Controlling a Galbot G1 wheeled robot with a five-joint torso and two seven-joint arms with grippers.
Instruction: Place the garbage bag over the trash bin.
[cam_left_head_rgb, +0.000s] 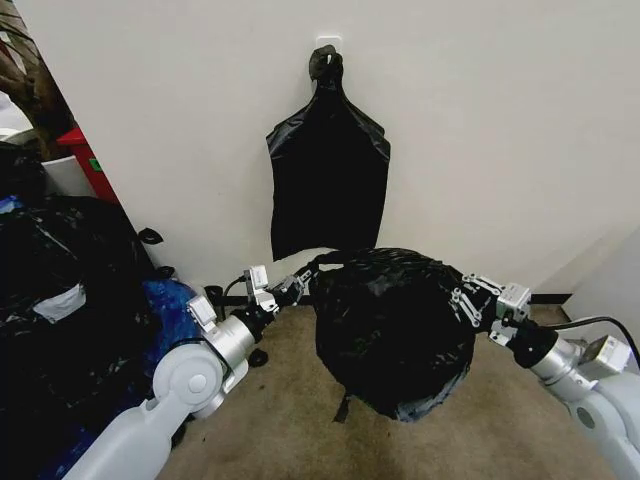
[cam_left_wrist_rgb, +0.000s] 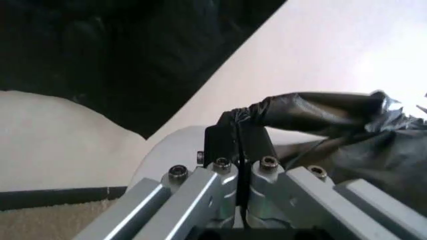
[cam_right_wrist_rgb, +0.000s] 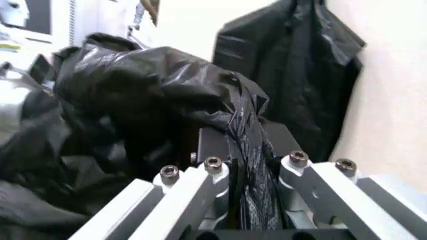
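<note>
- One garbage bag (cam_left_head_rgb: 392, 330), centre of the frame, was stretched wide, likely to keep its mouth open for the bin.
- Left gripper (cam_left_head_rgb: 296, 287) clenched one edge.
- Right gripper (cam_left_head_rgb: 458, 300) clenched the opposite edge.

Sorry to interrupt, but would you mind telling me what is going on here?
The robot is holding a black garbage bag stretched between its two arms in front of the wall. The left gripper pinches one edge of the bag and the right gripper pinches the opposite edge. A bit of the white trash bin shows under the bag. A flat bunch of black bags hangs on the wall behind.
</note>
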